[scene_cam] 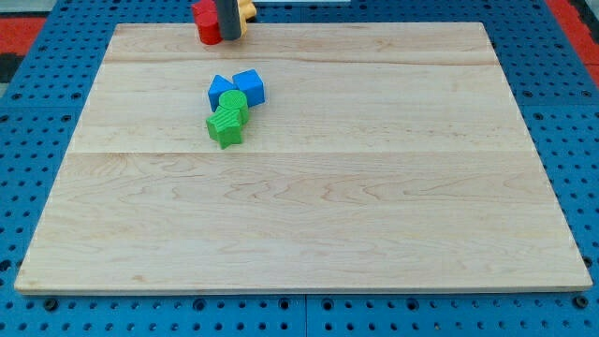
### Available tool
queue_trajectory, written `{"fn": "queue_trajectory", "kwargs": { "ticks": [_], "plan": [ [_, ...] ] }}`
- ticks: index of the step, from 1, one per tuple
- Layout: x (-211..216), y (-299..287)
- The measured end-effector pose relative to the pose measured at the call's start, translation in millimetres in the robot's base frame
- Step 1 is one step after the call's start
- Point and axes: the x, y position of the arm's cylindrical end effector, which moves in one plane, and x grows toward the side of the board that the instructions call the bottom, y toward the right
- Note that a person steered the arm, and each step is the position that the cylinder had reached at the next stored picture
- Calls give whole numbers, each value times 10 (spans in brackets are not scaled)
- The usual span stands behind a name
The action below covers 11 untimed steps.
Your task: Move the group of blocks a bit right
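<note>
Board (374,215): my tip (229,38) above blue-green blocks (232,108), apparently apart.

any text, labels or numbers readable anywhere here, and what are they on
None: no word, label, brand, number or sign shows anywhere.
The wooden board is bare wood grain.
The blue blocks, green blocks, red block and yellow block carry no markings.
My tip is a plain dark rod, unmarked.

Blue cube (250,86) and blue block (219,89) touch; green blocks (233,103) (224,125) packed tight at their six o'clock.
</note>
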Motion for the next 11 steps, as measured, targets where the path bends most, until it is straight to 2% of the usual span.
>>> {"fn": "queue_trajectory", "kwargs": {
  "ticks": [3,7,8,9,11],
  "plan": [
    [141,0],
    [907,-381],
    [1181,-336],
    [1213,-308],
    [1238,345]
  ]
}}
